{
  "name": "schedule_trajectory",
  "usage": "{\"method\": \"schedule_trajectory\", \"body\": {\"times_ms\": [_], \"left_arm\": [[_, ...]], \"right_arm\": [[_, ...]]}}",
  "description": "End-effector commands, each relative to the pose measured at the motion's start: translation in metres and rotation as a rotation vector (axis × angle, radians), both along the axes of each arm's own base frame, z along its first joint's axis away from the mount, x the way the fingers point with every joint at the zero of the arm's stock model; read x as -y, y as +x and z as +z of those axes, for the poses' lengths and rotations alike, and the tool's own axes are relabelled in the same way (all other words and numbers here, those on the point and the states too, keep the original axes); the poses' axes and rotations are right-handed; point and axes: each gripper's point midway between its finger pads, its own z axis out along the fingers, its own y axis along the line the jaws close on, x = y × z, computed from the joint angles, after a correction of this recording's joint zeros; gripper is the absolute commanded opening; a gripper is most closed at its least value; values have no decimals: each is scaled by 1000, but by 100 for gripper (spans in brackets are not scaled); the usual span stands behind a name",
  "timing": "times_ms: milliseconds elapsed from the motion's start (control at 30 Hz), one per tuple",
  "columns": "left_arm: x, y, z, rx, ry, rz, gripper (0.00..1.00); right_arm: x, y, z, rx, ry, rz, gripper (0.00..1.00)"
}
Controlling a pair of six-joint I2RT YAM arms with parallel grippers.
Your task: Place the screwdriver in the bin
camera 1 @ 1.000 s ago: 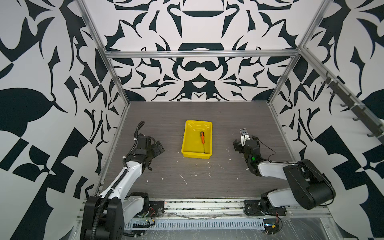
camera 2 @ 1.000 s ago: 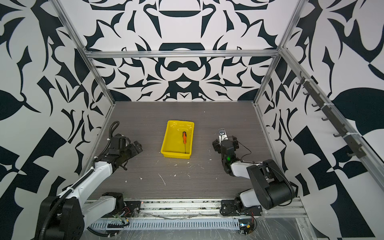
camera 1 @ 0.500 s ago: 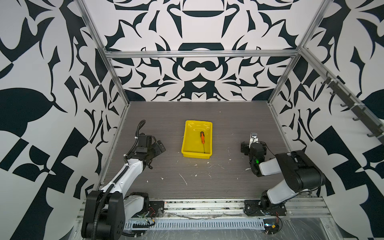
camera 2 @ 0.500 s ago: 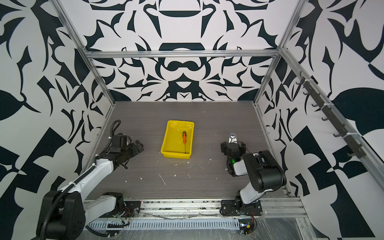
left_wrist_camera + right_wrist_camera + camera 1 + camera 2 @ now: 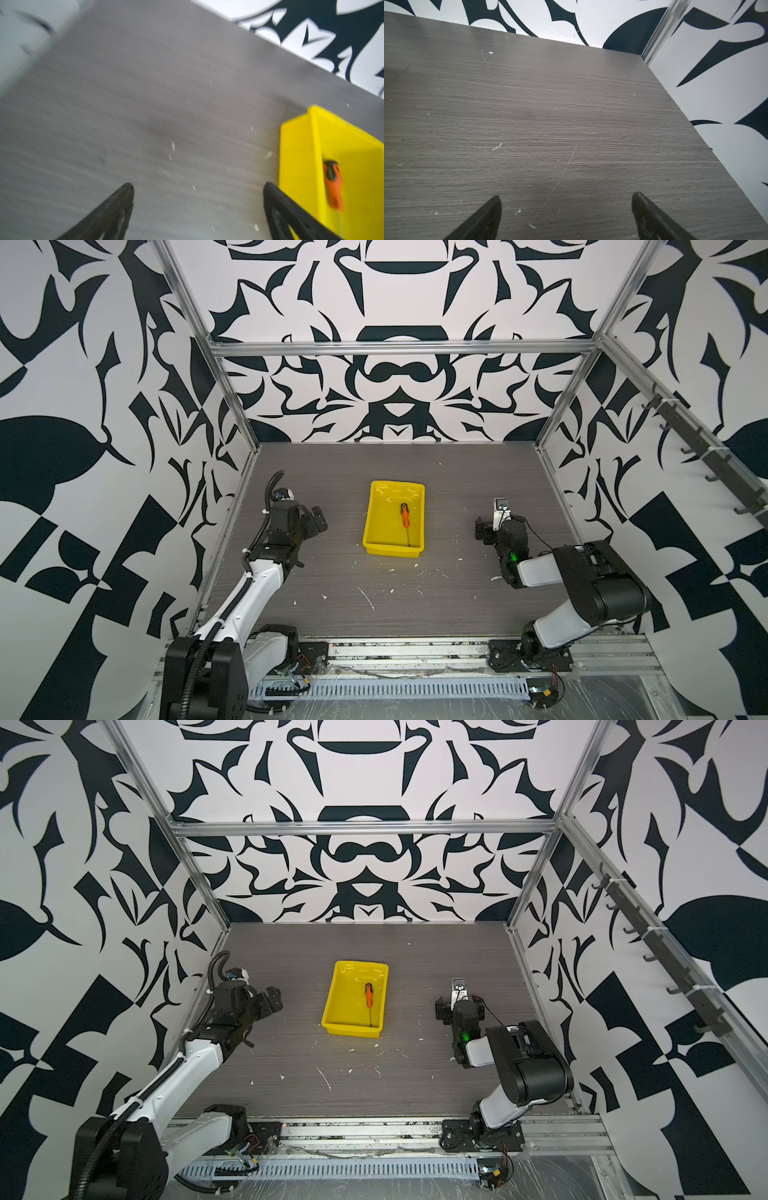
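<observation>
We judge it done: the screwdriver [image 5: 404, 515] lies in the bin [image 5: 392, 551], away from the left gripper [image 5: 197, 188] and right gripper [image 5: 566, 197], both spread empty.

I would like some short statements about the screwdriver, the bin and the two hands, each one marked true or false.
1. The screwdriver lies inside the bin. True.
2. The left hand grips the screwdriver. False: it is open and empty, off to the side of the bin.
3. The right hand is open, with nothing between its fingers. True.
4. The bin stands against the back wall. False: it sits near the middle of the table.
</observation>
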Motion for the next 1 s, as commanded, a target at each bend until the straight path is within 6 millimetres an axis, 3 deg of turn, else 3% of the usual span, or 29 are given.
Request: {"method": "schedule_trajectory", "body": {"times_ms": [0,167,367,600,767,967], "left_arm": [[-19,14,16,72,247,-17,100],[0,18,-2,99,263,-144,100],[-25,19,-12,138,336,-15,100],[-29,33,-14,209,317,8,100],[-31,41,-33,165,306,7,100],[-43,41,-36,191,299,39,100]], "right_arm": [[-2,9,17,49,15,13,100],[-2,9,16,47,13,11,100],[-3,10,16,42,19,20,100],[1,11,15,31,28,9,100],[-4,12,14,27,43,41,100],[-4,12,14,26,45,40,100]]}}
